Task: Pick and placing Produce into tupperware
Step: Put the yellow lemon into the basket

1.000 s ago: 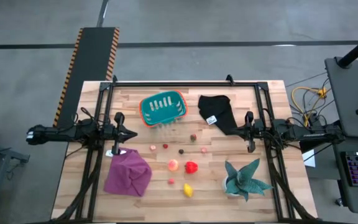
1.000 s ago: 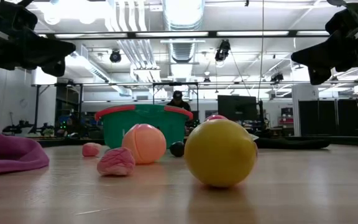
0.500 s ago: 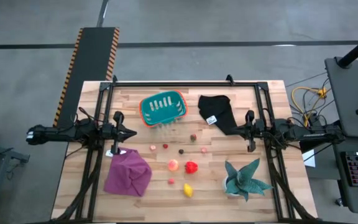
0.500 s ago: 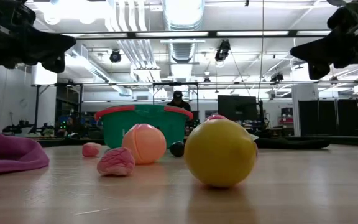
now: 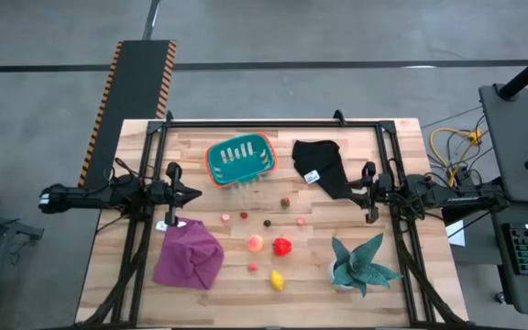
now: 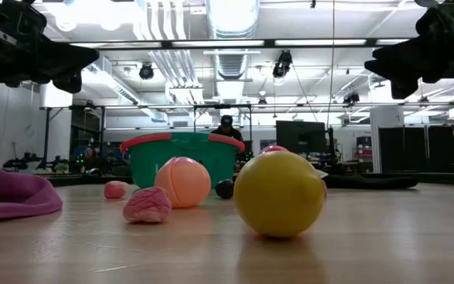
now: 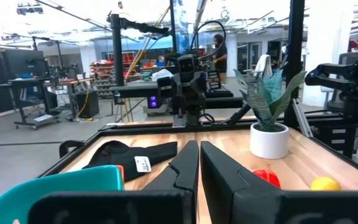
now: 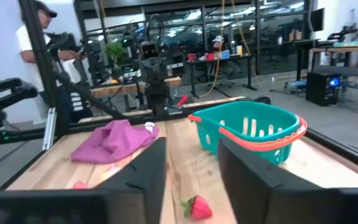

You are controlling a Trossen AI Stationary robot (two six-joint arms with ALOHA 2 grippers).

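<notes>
Jaws: we find the left gripper (image 7: 199,163) nearly closed and empty, the right gripper (image 8: 191,171) apart and empty. Round produce (image 5: 277,280) may roll away from the tupperware (image 5: 240,159) if nudged.

High view looks straight down, low view level across — both share the tupperware (image 5: 241,159).

Low view: both arms cut off by top edge; purple cloth (image 6: 10,189) cut by left edge; basket (image 6: 181,156) base hidden behind peach ball (image 6: 183,182). High view: small produce pieces (image 5: 268,222) too small to identify. Left wrist: basket (image 7: 55,183) cut off at lower left, red piece (image 7: 266,177) partly behind finger
</notes>
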